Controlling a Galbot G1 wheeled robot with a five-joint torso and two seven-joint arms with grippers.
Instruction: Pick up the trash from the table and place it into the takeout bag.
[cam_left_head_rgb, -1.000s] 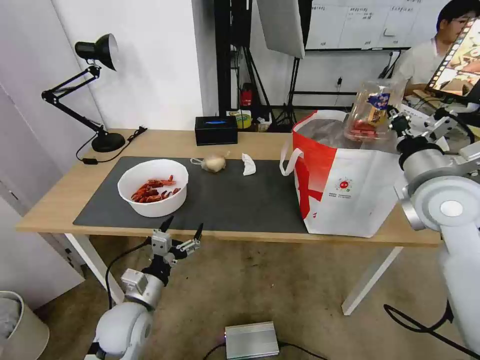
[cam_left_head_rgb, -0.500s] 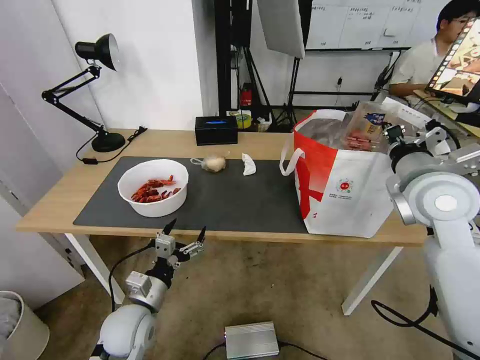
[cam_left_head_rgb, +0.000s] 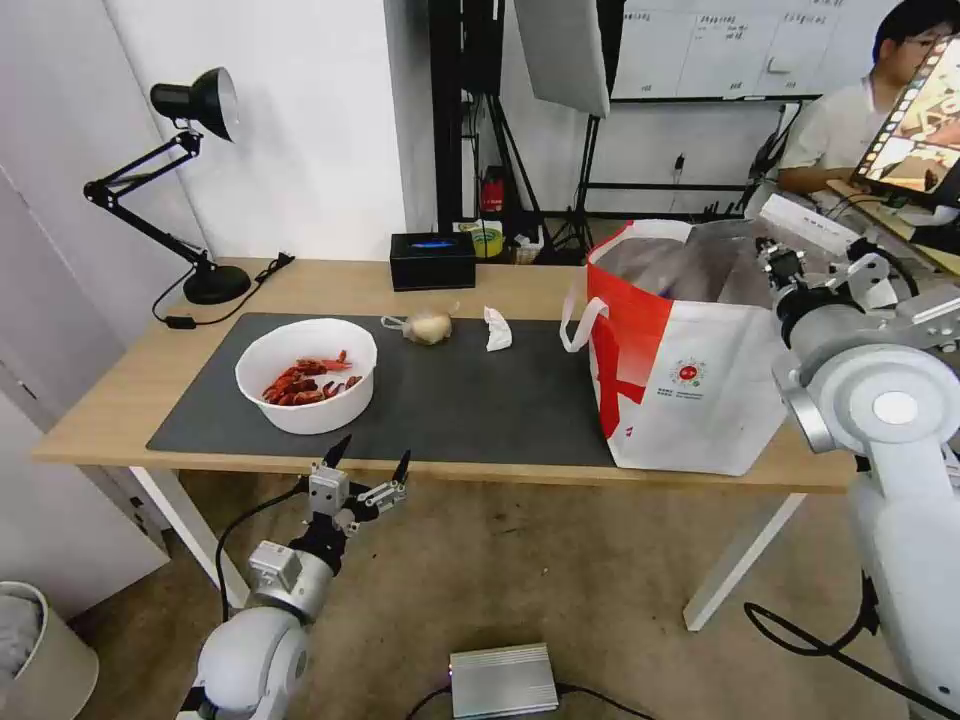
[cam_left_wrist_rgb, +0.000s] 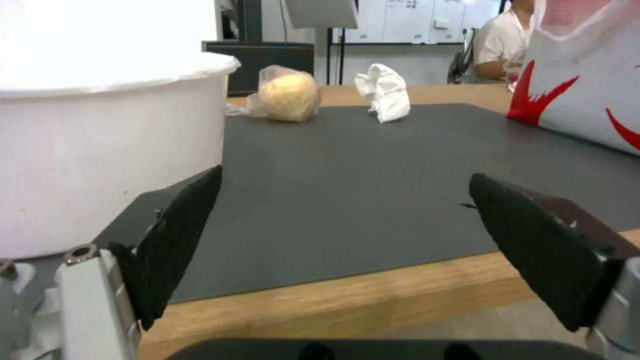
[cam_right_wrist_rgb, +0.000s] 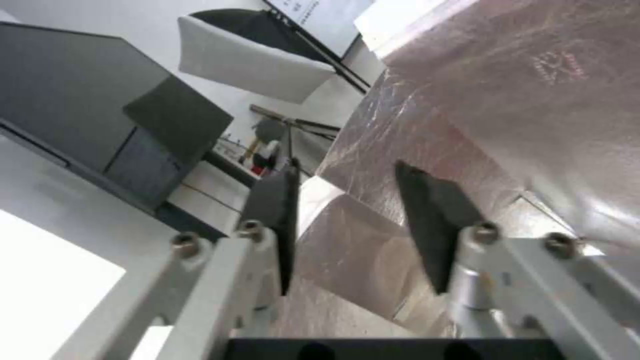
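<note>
- Trash is going into the takeout bag (cam_left_head_rgb: 690, 395) one piece at a time. The clear tray of red fruits was up above the bag's open top a second ago, then half way in, and now it is gone from sight (most likely it is lying inside the bag).
- The right gripper (cam_right_wrist_rgb: 353, 225) is hanging at the bag's open top, by the silver lining. Its fingers (cam_right_wrist_rgb: 433, 225) are standing apart with nothing between them, so the tray looks let go.
- Three pieces are still waiting on the table (cam_left_head_rgb: 330, 285), all to the left of the bag: the crumpled tissue (cam_left_head_rgb: 497, 328) nearest it, then the small knotted bag (cam_left_head_rgb: 426, 325), then the white bowl of shells (cam_left_head_rgb: 306, 375) farthest off.
- The left gripper (cam_left_head_rgb: 368, 465) is staying low, in front of the table's edge and far left of the bag. Its fingers (cam_left_wrist_rgb: 177, 240) are spread wide and are holding nothing.
</note>
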